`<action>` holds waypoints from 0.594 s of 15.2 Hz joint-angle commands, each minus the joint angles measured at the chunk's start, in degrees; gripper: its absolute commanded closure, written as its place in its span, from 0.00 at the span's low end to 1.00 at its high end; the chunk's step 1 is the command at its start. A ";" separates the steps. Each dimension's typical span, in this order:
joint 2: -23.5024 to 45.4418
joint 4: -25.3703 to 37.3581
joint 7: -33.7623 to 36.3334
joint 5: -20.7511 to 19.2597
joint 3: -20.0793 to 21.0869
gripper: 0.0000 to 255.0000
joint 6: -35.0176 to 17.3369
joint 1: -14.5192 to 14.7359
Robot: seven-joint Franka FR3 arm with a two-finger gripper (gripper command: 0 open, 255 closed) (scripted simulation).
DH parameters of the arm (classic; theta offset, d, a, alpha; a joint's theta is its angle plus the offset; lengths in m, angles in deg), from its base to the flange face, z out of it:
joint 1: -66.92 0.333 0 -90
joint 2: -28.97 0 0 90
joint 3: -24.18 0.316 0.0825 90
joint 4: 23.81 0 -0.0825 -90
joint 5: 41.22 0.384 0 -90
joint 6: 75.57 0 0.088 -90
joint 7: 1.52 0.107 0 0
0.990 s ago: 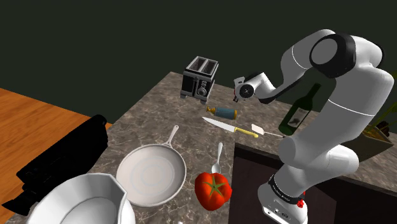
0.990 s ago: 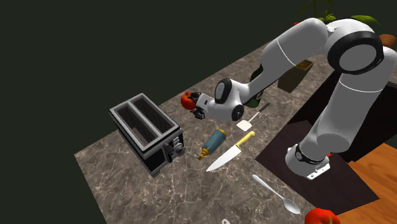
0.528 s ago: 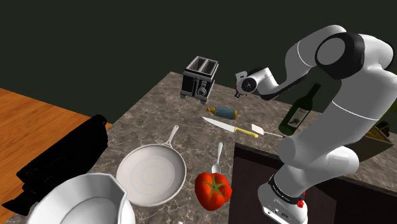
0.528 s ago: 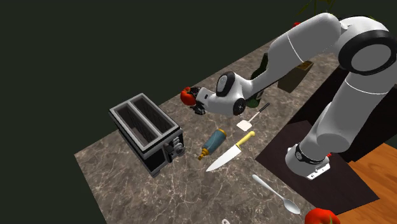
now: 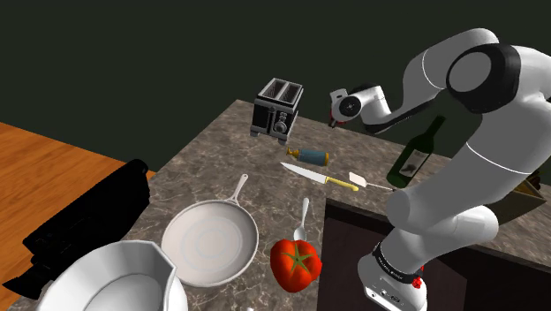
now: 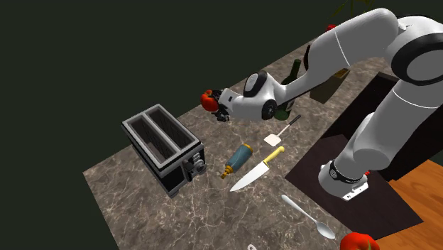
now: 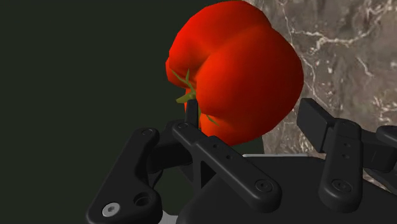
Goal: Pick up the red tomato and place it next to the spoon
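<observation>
We see a big brown stone counter [image 5: 207, 150]. The white arm [image 5: 499, 150] bends up high and reaches over the counter to its far side. At the near end sits a big white pot [image 5: 115, 278]. Just beside it is a round white pan [image 5: 209, 240] with a long handle. A toaster [image 5: 277, 106] stands near the far edge. A green bottle [image 5: 418, 152] stands close by the arm. A knife [image 5: 306, 173] with a yellow handle lies in the middle of the counter, near a small blue bottle [image 5: 310, 156] that lies on its side. The spoon [image 5: 302, 219] lies between the pan and the arm's stand, and a second tomato [image 5: 296, 262] sits on the counter just beside it. The black gripper [image 7: 251, 111] is up in the air near the toaster. Its two fingers squeeze the red tomato [image 7: 235, 63] between them. We see this tomato over the far edge of the counter, well apart from the spoon.
</observation>
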 commanded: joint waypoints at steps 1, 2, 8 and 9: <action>-1.07 -0.01 -1.80 1.57 -0.21 1.00 -0.87 -0.21; -1.62 0.03 -2.90 2.61 -0.27 1.00 -1.25 -0.28; -4.74 0.30 -10.02 9.34 -0.66 1.00 -3.30 -0.63; -5.23 0.35 -11.28 10.55 -0.72 1.00 -3.59 -0.68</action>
